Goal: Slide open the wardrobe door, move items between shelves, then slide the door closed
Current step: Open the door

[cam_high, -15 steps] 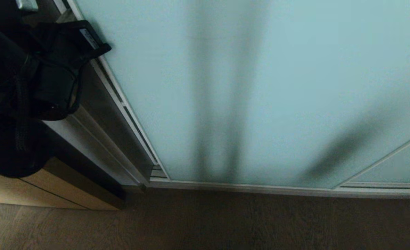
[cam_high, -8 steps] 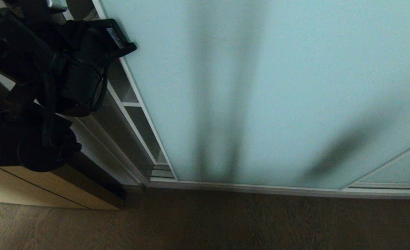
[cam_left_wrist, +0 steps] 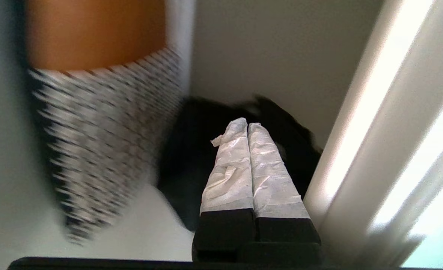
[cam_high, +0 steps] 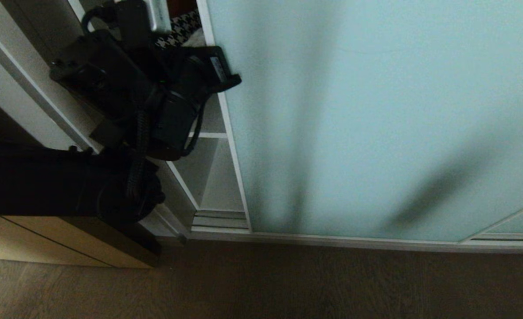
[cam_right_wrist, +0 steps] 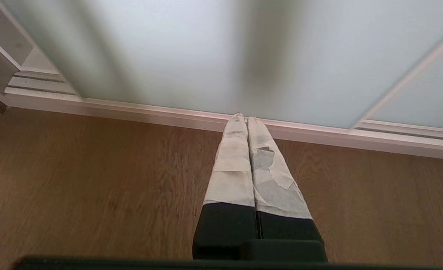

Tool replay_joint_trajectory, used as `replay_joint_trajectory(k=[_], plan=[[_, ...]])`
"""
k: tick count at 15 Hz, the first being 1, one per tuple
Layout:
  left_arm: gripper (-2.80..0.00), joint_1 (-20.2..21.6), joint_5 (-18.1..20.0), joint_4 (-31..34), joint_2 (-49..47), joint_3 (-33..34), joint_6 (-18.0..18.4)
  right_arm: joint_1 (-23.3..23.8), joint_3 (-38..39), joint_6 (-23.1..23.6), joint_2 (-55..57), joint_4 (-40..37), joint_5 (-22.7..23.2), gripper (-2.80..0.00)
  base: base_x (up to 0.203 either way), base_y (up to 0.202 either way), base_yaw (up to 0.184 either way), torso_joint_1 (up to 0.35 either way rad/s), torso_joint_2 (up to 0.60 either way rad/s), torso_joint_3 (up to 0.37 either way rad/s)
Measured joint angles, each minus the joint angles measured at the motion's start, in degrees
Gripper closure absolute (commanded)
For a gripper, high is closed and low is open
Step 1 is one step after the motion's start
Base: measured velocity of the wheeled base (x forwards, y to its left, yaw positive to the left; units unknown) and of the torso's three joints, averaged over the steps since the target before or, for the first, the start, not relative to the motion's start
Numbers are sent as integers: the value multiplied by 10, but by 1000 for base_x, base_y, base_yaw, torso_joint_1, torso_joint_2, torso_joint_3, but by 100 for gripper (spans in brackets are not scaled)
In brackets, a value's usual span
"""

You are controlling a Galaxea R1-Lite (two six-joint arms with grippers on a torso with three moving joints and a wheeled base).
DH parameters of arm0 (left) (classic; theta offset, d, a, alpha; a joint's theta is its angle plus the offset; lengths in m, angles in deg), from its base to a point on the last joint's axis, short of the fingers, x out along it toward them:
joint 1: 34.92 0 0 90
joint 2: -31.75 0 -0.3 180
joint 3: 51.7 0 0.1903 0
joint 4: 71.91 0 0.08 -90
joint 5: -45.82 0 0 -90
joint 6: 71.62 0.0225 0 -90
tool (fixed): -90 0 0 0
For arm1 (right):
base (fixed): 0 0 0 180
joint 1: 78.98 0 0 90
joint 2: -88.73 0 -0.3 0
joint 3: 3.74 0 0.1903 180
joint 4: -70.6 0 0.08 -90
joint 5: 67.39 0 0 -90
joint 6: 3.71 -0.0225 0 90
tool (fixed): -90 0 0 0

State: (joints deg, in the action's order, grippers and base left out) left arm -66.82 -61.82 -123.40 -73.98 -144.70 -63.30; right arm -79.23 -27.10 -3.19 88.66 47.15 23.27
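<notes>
at the door's edge [cam_high: 226,146] the left hand [cam_left_wrist: 247,125] is pressed shut, holding nothing. the door [cam_high: 376,110] is stiff, heavy and smooth (push on its metal frame). behind it sit a soft black bag [cam_left_wrist: 191,157] and a checked piece [cam_left_wrist: 105,135], easy to pinch.

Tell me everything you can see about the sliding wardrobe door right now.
The sliding wardrobe door is a tall, wide panel of frosted pale teal glass in a thin silver frame. It stands upright on a floor track, partly slid aside, leaving a gap on its left that shows grey shelves. Soft dark shadows fall across the glass. The left gripper, fingers shut, is at the door's left edge; whether it touches the frame is unclear.
</notes>
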Motion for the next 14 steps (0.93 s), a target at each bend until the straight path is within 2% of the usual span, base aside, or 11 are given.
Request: replay_joint_trajectory(k=[4, 7, 14], plan=[[0, -51, -10, -28, -40, -16, 0, 0, 0, 0, 0, 0, 0, 0, 0, 0, 0, 0, 0, 0], [0, -83, -4, -32, -77, -40, 1, 0, 0, 0, 0, 0, 0, 0, 0, 0, 0, 0, 0, 0], [0, -150, 4, -20, -196, -200, 3, 0, 0, 0, 0, 0, 0, 0, 0, 0, 0, 0, 0, 0]])
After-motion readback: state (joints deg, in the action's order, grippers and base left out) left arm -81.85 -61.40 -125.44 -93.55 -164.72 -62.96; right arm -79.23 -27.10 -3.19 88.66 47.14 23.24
